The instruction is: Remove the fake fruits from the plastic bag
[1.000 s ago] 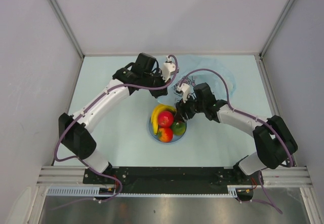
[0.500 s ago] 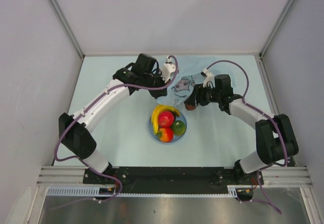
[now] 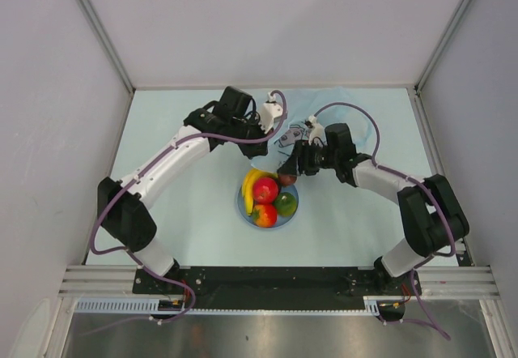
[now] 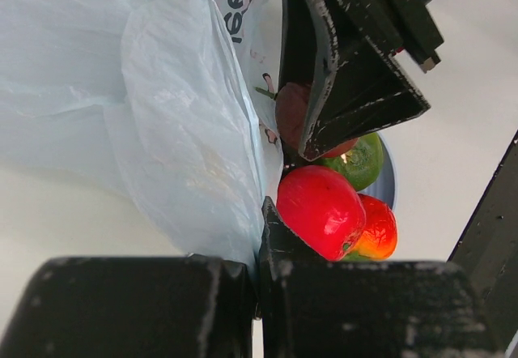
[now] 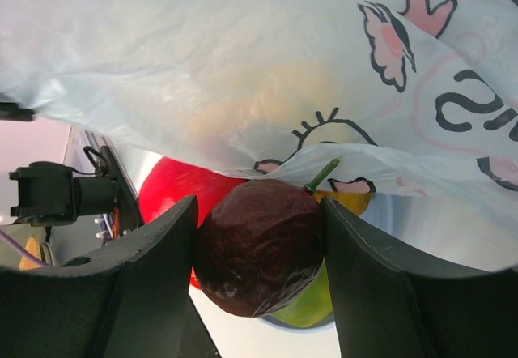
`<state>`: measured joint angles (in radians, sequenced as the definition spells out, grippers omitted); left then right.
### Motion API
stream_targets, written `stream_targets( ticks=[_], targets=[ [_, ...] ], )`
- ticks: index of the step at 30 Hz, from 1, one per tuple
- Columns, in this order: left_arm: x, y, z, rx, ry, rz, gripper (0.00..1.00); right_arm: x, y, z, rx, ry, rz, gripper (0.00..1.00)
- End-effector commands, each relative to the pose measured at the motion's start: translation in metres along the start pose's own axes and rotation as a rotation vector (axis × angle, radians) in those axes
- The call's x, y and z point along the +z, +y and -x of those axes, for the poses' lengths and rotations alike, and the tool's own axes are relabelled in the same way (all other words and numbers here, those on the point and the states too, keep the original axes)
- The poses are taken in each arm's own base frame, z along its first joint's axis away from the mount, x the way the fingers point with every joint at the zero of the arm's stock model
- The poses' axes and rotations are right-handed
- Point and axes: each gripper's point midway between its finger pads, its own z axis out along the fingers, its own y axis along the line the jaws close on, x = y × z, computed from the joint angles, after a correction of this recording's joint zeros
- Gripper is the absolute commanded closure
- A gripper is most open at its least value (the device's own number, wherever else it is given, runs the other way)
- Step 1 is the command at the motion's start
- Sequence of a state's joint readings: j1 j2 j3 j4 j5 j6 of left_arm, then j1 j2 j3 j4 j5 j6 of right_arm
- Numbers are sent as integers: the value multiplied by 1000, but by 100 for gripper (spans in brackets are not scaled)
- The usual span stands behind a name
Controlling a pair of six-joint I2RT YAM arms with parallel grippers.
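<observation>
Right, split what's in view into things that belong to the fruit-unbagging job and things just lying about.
Job in hand:
plastic bag, pinched by the shut left gripper
dark maroon fruit, held in the right gripper
banana, red apple, red-orange fruit, green fruit, already out

Just there:
blue plate under those four
table

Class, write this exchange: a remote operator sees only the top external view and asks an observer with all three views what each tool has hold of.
Operator: Is the right tool holding anything?
Observer: Yes. The right wrist view shows the dark maroon fruit, which has a green stem, clamped between both fingers.
Operator: And the left tool?
Observer: The left wrist view shows it shut on a fold of the plastic bag.
</observation>
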<state>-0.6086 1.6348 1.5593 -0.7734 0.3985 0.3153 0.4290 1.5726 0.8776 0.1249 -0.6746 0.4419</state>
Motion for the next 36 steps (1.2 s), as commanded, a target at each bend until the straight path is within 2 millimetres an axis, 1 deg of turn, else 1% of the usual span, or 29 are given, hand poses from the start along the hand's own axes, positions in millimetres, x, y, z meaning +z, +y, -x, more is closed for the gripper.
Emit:
stream_targets(
  ticks=[1,6,8,14,17,18,20,21,24,31,32,33,34,36],
  targets=[
    [-6,1,16,33,-41,4,100,6,-5,4,12,-12,-23,50],
    [-6,1,15,37,-35,9,100,12,-10,-6,38,23,-30,48],
    [-5,2,15,36,-35,10,100,14,-8,-9,37,31,-18,47],
    [-2,3,12,38,-26,9,100,17,-8,-14,54,51,-6,40],
    [-1,4,12,39,-25,10,100,17,-9,-17,68,62,-10,35],
    [-2,4,12,37,-25,10,100,17,-9,-17,72,60,-12,30],
    [-1,4,12,37,-26,7,100,16,-10,-16,82,60,-17,24],
    [0,3,12,36,-26,3,100,15,-11,-15,90,57,-20,20],
    [1,3,12,32,-26,-3,100,11,-15,-11,130,49,-23,11],
    [2,2,14,33,-29,-4,100,8,-19,-12,149,47,-41,12],
    [2,3,14,35,-29,-4,100,8,-19,-12,146,47,-43,14],
    [2,3,14,35,-29,-3,100,10,-18,-14,142,52,-42,21],
    [2,3,14,33,-28,-5,100,11,-16,-14,135,53,-35,25],
    [3,3,14,34,-28,-3,100,13,-13,-15,119,54,-29,30]
  ],
)
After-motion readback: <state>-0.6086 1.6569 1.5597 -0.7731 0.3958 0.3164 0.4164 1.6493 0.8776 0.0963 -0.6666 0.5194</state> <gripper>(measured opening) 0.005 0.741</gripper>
